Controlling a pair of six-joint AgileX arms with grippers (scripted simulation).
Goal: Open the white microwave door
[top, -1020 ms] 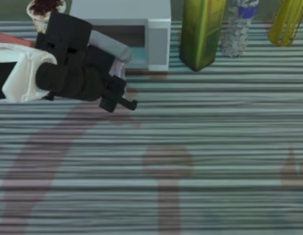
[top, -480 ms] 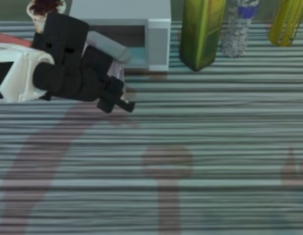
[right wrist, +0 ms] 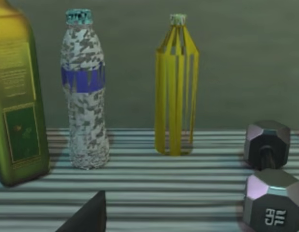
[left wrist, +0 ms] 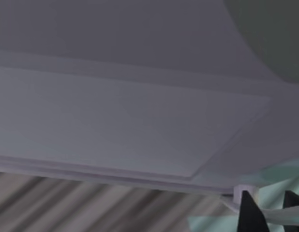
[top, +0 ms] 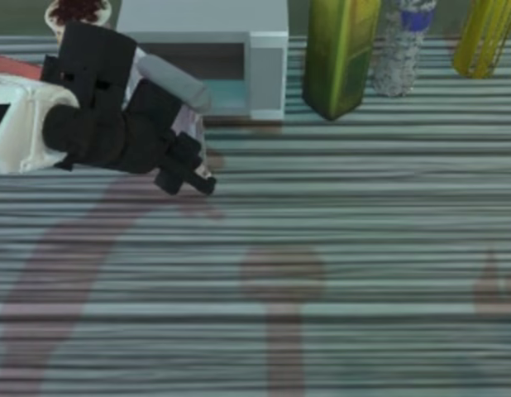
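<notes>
- At the table's far edge, toward its left corner, the white microwave (top: 204,37) stands with its dark cavity and pale teal floor already showing, so I judge the step in hand to be swinging the door (top: 174,83) wider, not starting it.
- My left end effector (top: 188,172) sits just in front of the microwave's left half, and the door reads as a grey panel angled out from the front, hinged at the left and touching or just beside my arm.
- From the left wrist view the door (left wrist: 125,125) fills nearly the whole picture as a flat pale panel; two dark fingertips (left wrist: 248,212) show near one corner of it, by a small pale tab.
- Whether that end effector is clenched on the door's edge or merely hooked behind it, I cannot tell.
- To do this well I would follow the door's arc around its hinge, not drag in a straight line, and keep contact near the free edge for leverage.
- I would go gently: the microwave is light-looking and could slide toward me, and a cup with dark filling (top: 78,15) sits just beside it at the far left corner.
- My right end effector is out of the top view; its camera faces a green bottle (right wrist: 16,96), a patterned bottle (right wrist: 85,96), a yellow bottle (right wrist: 176,87) and a dumbbell (right wrist: 268,183).
</notes>
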